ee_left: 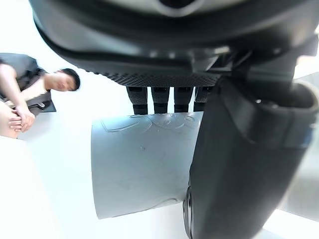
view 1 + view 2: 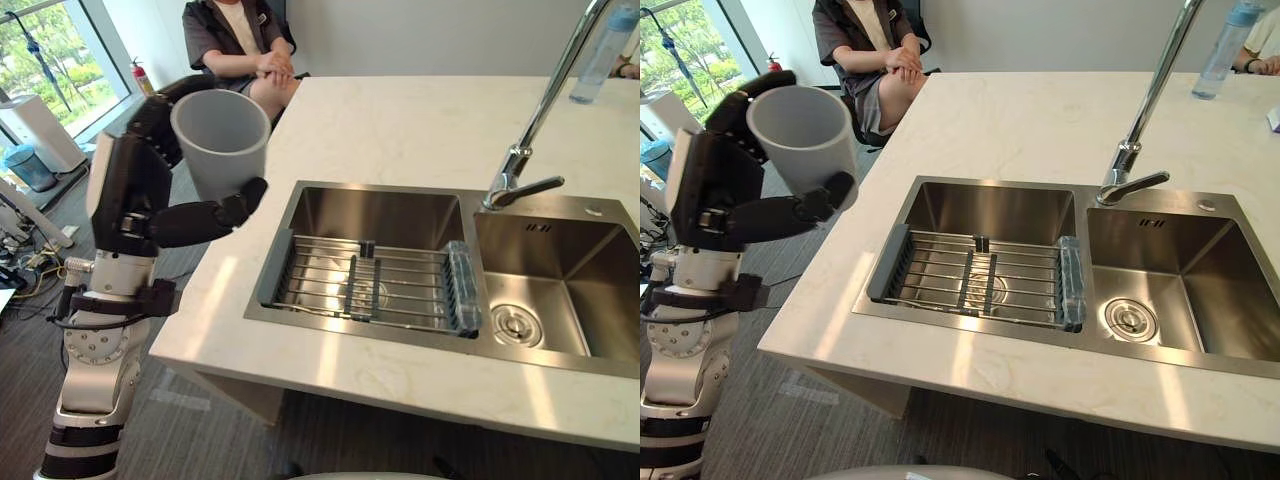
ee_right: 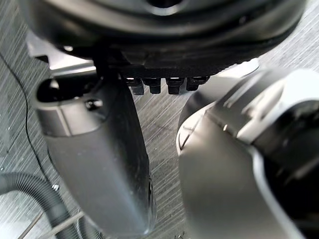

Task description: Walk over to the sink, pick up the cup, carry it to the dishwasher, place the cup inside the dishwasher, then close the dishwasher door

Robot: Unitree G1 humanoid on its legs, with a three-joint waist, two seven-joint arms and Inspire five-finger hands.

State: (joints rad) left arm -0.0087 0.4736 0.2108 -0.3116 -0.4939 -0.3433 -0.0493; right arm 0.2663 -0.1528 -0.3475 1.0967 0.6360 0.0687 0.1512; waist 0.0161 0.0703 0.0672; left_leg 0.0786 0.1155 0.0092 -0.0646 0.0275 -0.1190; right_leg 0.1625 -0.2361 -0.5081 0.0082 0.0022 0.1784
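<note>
Left hand point(image 2: 135, 190) clasps the grey cup point(image 2: 222, 140), upright, off the tabletop's point(image 2: 400, 125) left edge, left of the sink point(image 2: 370, 215). Right hand point(image 3: 99, 164) hangs above the floor point(image 3: 164, 119); it is open and empty.

Pale stone counter point(image 2: 400, 130), grey floor point(image 2: 220, 440), perhaps carpeted, sunlit window point(image 2: 40, 40), white wall point(image 2: 420, 35)

The left arm point(image 2: 95, 370) stands up along the left edge of the frame, its silver-grey forearm near vertical. At the upper left the left hand point(image 2: 128, 185) is raised, fingers point(image 2: 150, 108) wrapped round the far side of the cup point(image 2: 222, 140) and the thumb point(image 2: 205, 220) crossing low on its near side. The right hand point(image 3: 164, 40) holds nothing in its wrist view.
</note>
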